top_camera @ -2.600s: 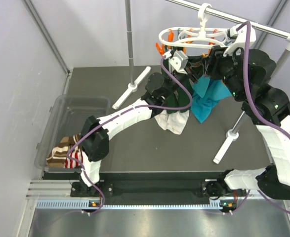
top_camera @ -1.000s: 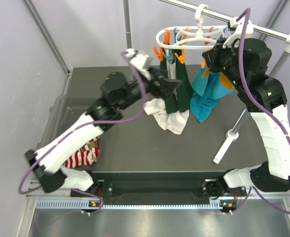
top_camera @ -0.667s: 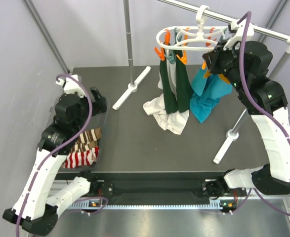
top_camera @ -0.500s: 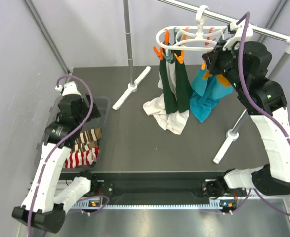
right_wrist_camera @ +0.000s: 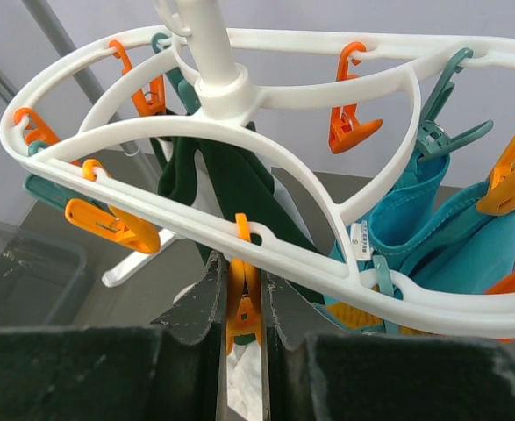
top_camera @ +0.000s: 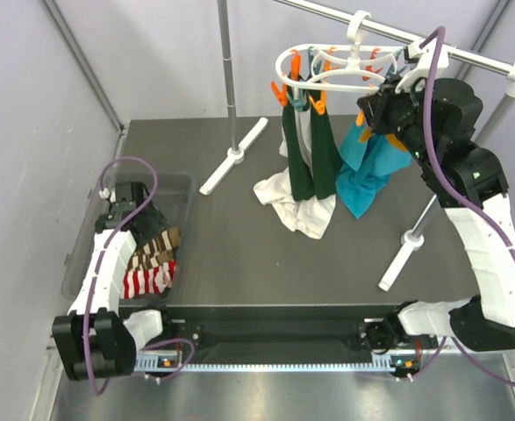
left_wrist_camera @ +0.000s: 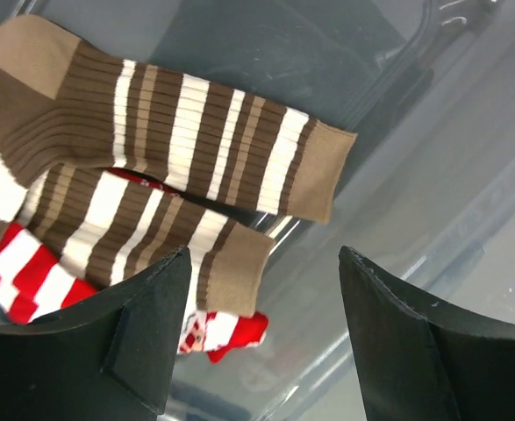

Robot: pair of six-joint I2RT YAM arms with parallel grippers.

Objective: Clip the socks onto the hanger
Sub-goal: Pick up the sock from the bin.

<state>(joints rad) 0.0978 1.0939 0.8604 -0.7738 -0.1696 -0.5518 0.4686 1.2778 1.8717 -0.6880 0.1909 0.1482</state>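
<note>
Left gripper (left_wrist_camera: 261, 351) fingers are spread wide above brown-and-cream striped socks (left_wrist_camera: 178, 123) and a red-and-white sock (left_wrist_camera: 25, 272) in the clear bin (top_camera: 174, 186), at eight o'clock on the table (top_camera: 239, 254). Right gripper (right_wrist_camera: 242, 274) pinches an orange clip (right_wrist_camera: 243, 311) on the white hanger (right_wrist_camera: 283, 42), at one o'clock.

I read the hanger (right_wrist_camera: 329, 96) as smooth, glossy white plastic, and the orange clip (right_wrist_camera: 244, 309) on its near rim as shiny plastic too. Beneath the hanger, the dark green cloth (right_wrist_camera: 231, 189) and the teal cloth (right_wrist_camera: 415, 224) look soft and matt. The rail (top_camera: 485, 54) above the hanger is shiny silver metal. Far left of the hanger, the socks (left_wrist_camera: 178, 132) are ribbed knit in a clear, lightly scuffed plastic bin (left_wrist_camera: 397, 114). The desk (top_camera: 239, 254) is matt dark. My left tool (left_wrist_camera: 264, 254) looks matt black.
</note>
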